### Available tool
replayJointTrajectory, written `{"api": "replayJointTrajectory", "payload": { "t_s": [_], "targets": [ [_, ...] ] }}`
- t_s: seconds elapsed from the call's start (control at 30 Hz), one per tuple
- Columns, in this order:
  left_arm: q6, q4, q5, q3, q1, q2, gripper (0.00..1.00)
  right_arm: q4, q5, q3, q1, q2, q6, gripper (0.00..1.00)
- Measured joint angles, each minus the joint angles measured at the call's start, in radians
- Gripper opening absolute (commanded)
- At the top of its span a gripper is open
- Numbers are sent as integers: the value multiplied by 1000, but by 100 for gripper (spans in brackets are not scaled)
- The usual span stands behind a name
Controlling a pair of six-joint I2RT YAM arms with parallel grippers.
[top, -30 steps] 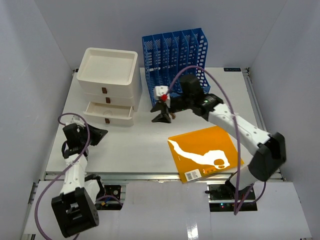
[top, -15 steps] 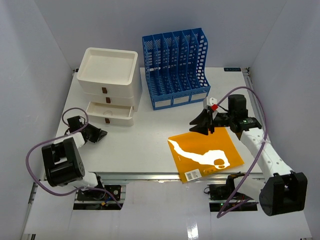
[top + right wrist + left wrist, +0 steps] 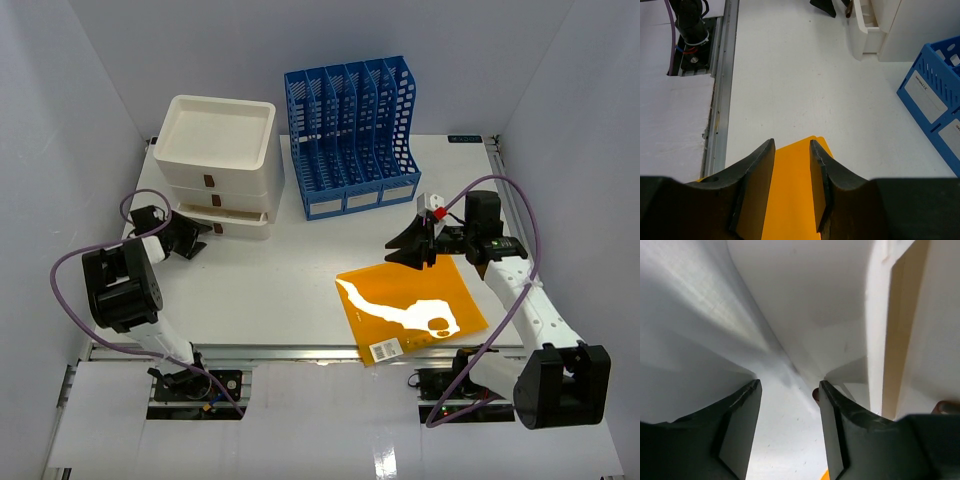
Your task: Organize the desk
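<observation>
Counting one desk [image 3: 300,280]: a large flat white rectangular tabletop with metal rail edges, lying under everything and stretching from the arm bases at the near edge out towards the far wall. Counting three things on it:
- one flat orange book [image 3: 410,305] with a white shape and a barcode on its cover, lying at near right
- one blue plastic file rack [image 3: 350,130] at far centre, carrying three white labels [image 3: 362,198] on its near face
- one white plastic drawer unit [image 3: 215,165] at far left, showing three brown handles [image 3: 208,180]

Counting two grippers. Finding the left gripper [image 3: 192,243] low by the near left corner of the drawer unit, fingers spread well apart and gripping nothing. Finding the right gripper [image 3: 408,246] hanging at the far edge of the orange book, fingers parted by a narrow gap and likewise gripping nothing.

Getting from the left wrist camera what the overhead view is hiding: the drawer unit looming very close ahead, a thin dark slit running along one drawer front, and a brown handle just beside the right fingertip. Getting from the right wrist camera the orange book's corner framed in the finger gap, the desk's metal rail on the left, and the left gripper sitting by the drawer unit far beyond.
</observation>
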Motion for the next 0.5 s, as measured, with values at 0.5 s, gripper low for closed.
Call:
{"api": "replayJointTrajectory", "payload": {
  "t_s": [0.5],
  "targets": [
    [-1, 38, 83, 115, -21, 102, 79, 0, 17, -4, -22, 44, -3, 40]
  ]
}}
